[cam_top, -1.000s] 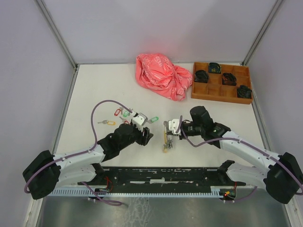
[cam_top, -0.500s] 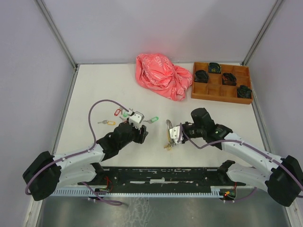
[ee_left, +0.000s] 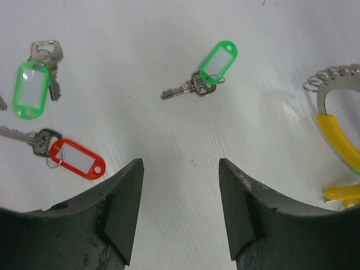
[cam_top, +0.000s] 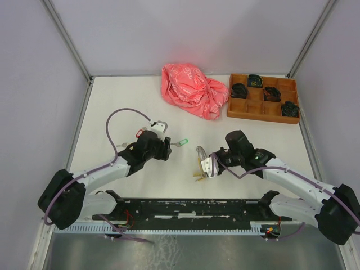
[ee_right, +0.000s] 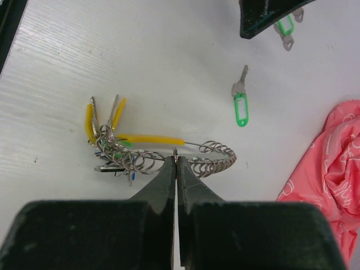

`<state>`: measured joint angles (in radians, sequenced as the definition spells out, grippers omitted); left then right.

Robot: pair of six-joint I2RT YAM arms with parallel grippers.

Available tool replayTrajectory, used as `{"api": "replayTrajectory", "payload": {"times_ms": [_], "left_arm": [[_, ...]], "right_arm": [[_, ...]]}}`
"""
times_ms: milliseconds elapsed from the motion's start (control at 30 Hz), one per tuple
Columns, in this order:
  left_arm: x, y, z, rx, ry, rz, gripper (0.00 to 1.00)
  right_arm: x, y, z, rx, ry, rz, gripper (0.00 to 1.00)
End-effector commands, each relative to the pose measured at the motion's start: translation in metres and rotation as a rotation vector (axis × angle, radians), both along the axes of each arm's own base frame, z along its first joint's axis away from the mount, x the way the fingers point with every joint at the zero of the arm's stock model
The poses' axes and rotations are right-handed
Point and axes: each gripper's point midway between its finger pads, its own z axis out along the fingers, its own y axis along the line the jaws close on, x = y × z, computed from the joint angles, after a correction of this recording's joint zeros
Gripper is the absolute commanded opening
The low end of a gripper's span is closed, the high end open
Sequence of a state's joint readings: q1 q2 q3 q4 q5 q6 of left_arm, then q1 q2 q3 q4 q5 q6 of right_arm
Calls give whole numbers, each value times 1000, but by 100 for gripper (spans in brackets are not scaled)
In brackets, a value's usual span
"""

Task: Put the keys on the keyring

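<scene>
The keyring (ee_right: 216,163), a silvery coiled loop with a yellow band (ee_right: 152,139), is held above the white table with several keys bunched at its left end. My right gripper (ee_right: 176,162) is shut on the loop's wire at its middle; it also shows in the top view (cam_top: 207,163). My left gripper (ee_left: 180,191) is open and empty above bare table. A green-tagged key (ee_left: 216,59) lies ahead of it, a second green-tagged key (ee_left: 31,90) and a red-tagged key (ee_left: 76,163) to its left. In the top view the left gripper (cam_top: 165,148) is just left of the green key (cam_top: 181,142).
A crumpled pink plastic bag (cam_top: 191,90) lies at the back centre. A wooden compartment tray (cam_top: 256,106) with small black bundles stands at the back right. A purple cable (cam_top: 121,115) loops above the left arm. Grey walls enclose the table.
My left gripper has moved down and to the back left, away from the keyring. My right gripper has shifted slightly toward the near edge with the keyring.
</scene>
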<state>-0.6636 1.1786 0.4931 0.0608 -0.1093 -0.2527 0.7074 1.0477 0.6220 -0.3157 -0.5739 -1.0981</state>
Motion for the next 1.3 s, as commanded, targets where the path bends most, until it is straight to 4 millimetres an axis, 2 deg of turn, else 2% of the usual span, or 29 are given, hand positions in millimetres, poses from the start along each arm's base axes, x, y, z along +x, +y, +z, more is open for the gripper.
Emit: {"api": "replayTrajectory", "payload": {"times_ms": [0, 100, 267, 400, 633, 833, 1100, 1267], "left_arm": [[13, -12, 11, -3, 61, 0, 62], [22, -18, 3, 65, 103, -39, 61], [41, -43, 7, 58, 153, -69, 60], [53, -46, 3, 99, 149, -72, 60], [63, -56, -8, 187, 158, -200, 61], [76, -72, -15, 35, 207, -257, 61], [64, -79, -31, -101, 321, -266, 61], [43, -86, -32, -211, 378, -269, 61]], "right_arm": [[1, 4, 12, -3, -30, 24, 1], [-2, 3, 11, -6, -22, 23, 1], [-3, 3, 10, -18, -18, 24, 1], [-4, 5, 10, -17, -18, 27, 1], [-7, 6, 12, -18, -15, 35, 1], [-10, 6, 9, -43, -14, 40, 1], [-11, 4, 2, -92, -7, 41, 1], [-10, 3, 1, -106, -13, 37, 1]]}}
